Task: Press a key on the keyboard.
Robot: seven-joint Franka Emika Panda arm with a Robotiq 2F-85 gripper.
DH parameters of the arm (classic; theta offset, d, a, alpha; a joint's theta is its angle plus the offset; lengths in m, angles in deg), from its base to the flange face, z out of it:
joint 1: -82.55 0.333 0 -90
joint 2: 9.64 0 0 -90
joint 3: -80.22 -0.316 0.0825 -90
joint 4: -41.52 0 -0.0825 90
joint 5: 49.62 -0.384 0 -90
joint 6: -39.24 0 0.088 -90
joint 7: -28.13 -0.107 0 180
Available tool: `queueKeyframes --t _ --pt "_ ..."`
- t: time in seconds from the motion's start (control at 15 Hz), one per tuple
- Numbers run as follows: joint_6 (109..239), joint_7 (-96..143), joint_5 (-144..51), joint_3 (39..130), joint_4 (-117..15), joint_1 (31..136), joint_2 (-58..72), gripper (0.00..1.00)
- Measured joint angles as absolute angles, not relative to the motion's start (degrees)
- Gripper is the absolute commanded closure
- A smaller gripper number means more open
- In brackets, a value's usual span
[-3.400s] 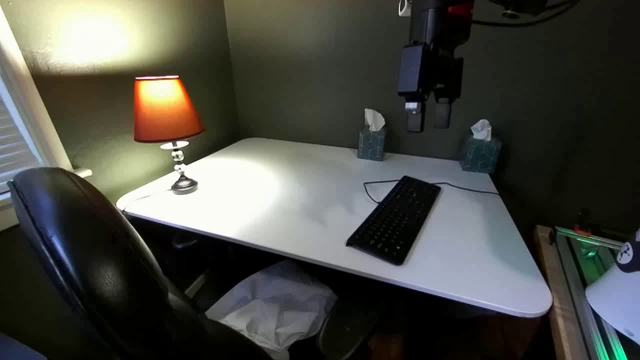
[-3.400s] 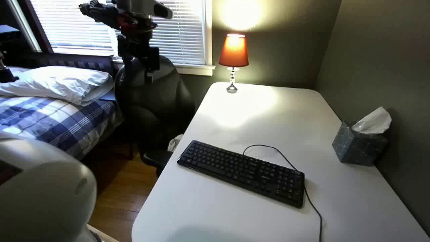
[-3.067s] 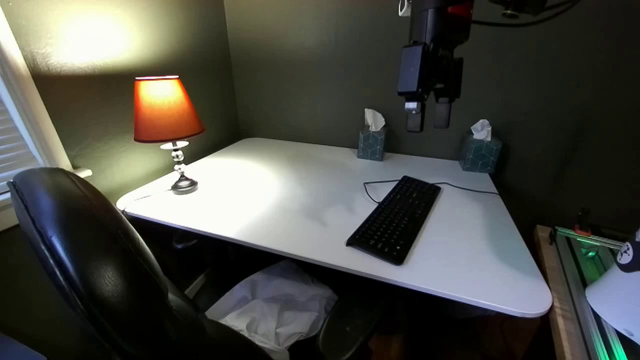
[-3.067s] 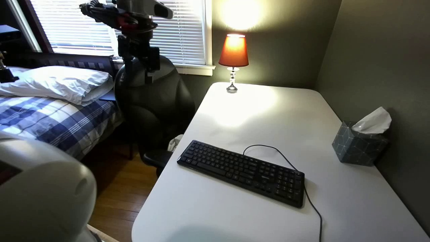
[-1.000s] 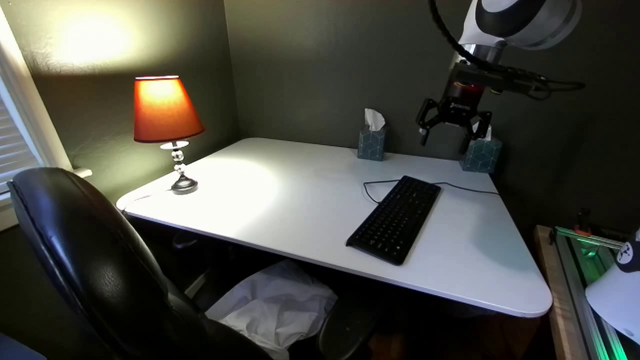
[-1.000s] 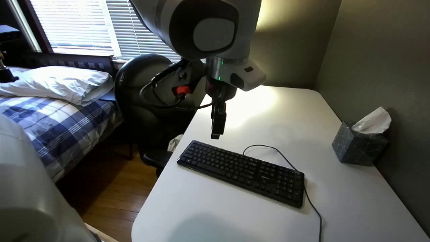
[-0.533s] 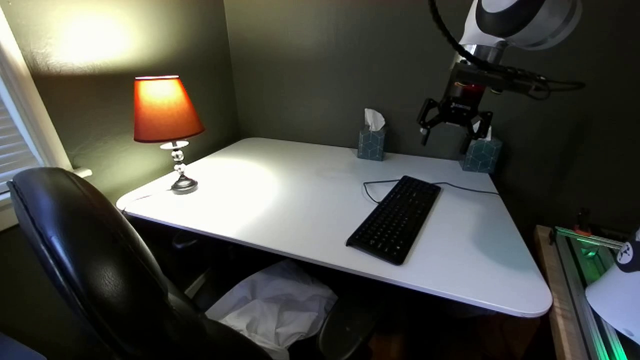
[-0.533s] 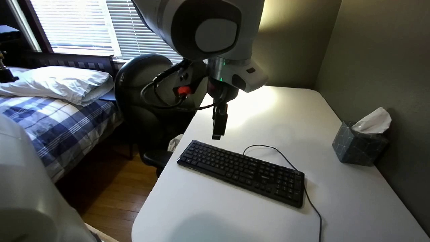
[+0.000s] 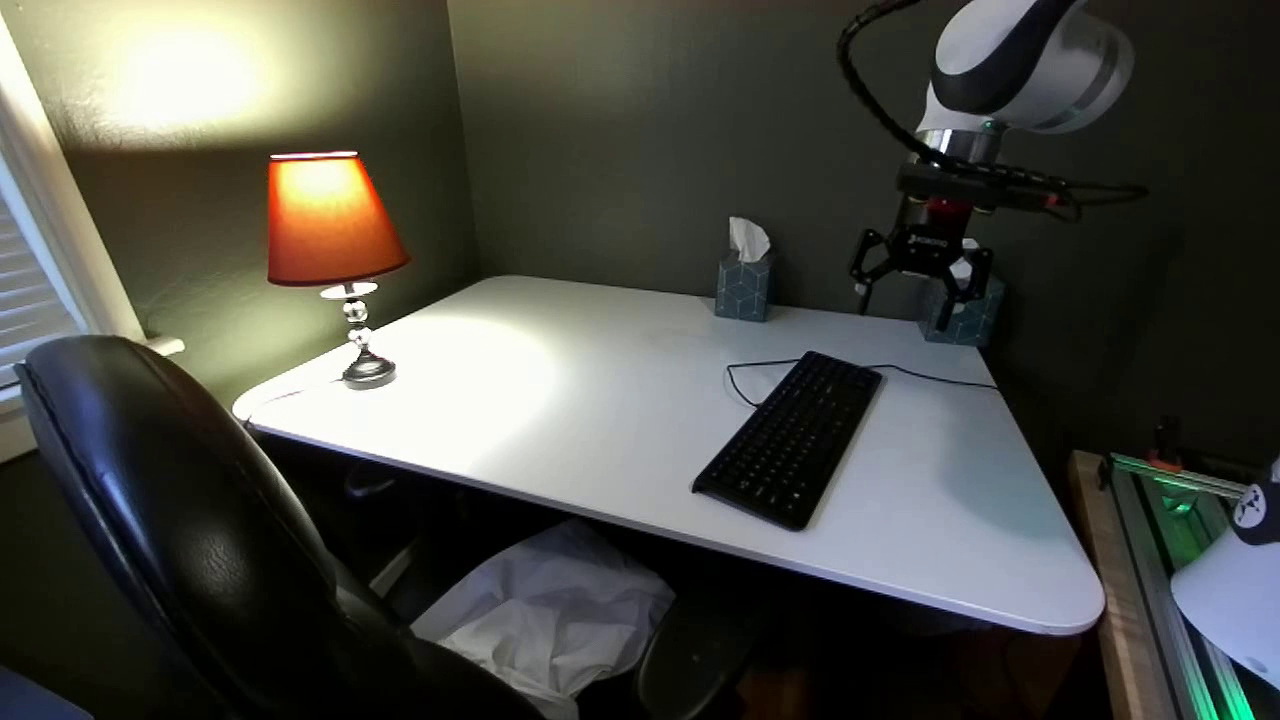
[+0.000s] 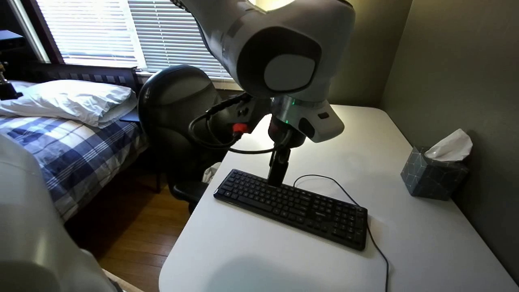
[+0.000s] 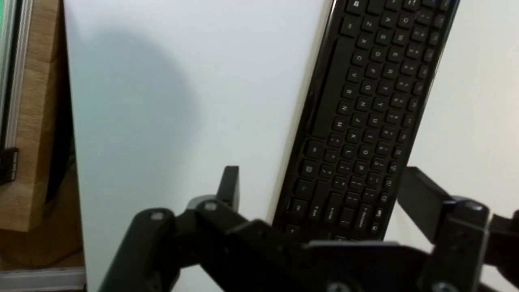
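Note:
The flat black keyboard (image 9: 790, 445) lies on the white desk, with its thin cable behind it. It also shows in an exterior view (image 10: 292, 209) and in the wrist view (image 11: 365, 101), where its lower end is hidden behind the gripper body. My gripper (image 9: 903, 315) is open and empty, in the air above the desk. In an exterior view the gripper (image 10: 275, 181) points down and its tip overlaps the keyboard's far edge. In the wrist view the gripper's fingers (image 11: 321, 169) stand wide apart, one on each side of the keyboard.
Two tissue boxes (image 9: 743, 288) (image 9: 962, 310) stand at the desk's wall side. A lit orange lamp (image 9: 335, 220) stands at the far end of the desk (image 9: 600, 400). A black office chair (image 9: 190, 520) is by the desk. A wooden edge (image 11: 36, 121) with a metal rail lies beside it.
Over several seconds the arm has swung in over the desk and the gripper has turned. In the last half second it has come down closer to the keyboard. The keyboard has not moved.

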State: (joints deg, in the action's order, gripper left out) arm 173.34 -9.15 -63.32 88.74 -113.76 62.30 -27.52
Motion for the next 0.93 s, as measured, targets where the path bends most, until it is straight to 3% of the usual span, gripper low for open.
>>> queueKeyframes --t 0.6,0.67,0.93 --pt "173.35 -9.57 -64.82 92.58 -108.55 62.27 -17.66 0.96" --pt "173.35 -9.56 -65.05 92.70 -108.07 62.36 -16.80 1.00" --pt "173.35 -9.40 -65.92 93.15 -106.46 62.40 -13.60 1.00"
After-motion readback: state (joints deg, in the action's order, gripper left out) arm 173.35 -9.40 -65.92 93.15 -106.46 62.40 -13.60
